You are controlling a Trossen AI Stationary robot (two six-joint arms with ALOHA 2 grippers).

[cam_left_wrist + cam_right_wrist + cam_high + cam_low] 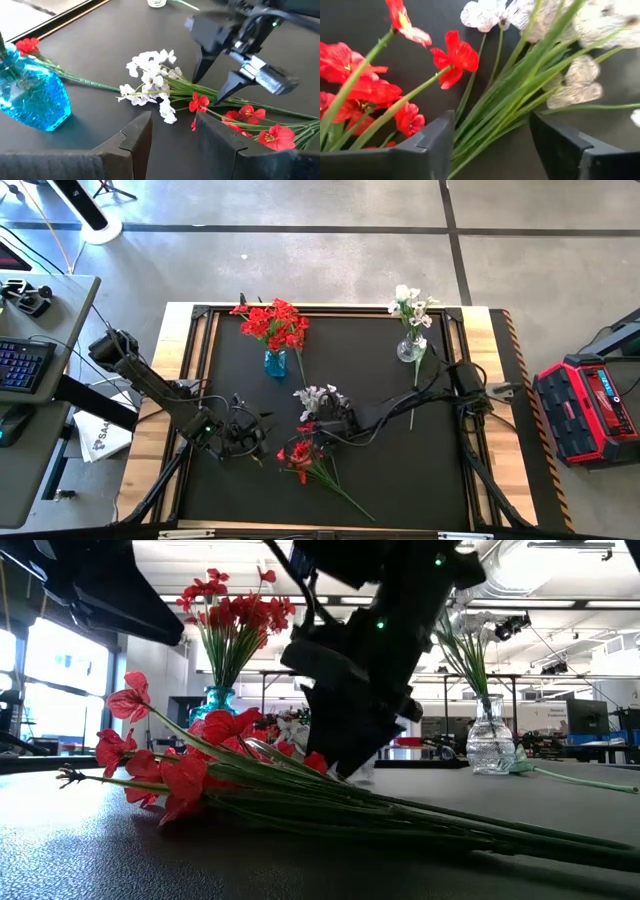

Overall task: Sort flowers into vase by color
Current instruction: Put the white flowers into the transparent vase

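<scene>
Loose sprigs lie together on the black mat: a white-blossomed one [318, 398] [150, 85] and red ones [300, 455] [190, 765], with their green stems trailing toward the near edge. My right gripper [318, 423] [492, 125] [206, 91] is open, points down, and has one finger on each side of the bundled green stems [505, 100]. My left gripper [255, 442] [175, 135] is open, low over the mat to the left of the pile, and holds nothing. A blue vase [275, 362] holds red flowers. A clear vase [410, 348] holds white ones. My right gripper comes from above with its open fingers [200, 70] on both sides of the white sprig's stems [192, 90], just behind the blossoms and across them. The stems lie flat on the mat. Whether the fingers touch them I cannot tell.
One more sprig's stem [415, 395] lies on the mat by the clear vase, under the right arm. The mat is bounded by a raised frame [200, 315] with wooden strips outside it. There is bare mat on the near right side and between the two vases.
</scene>
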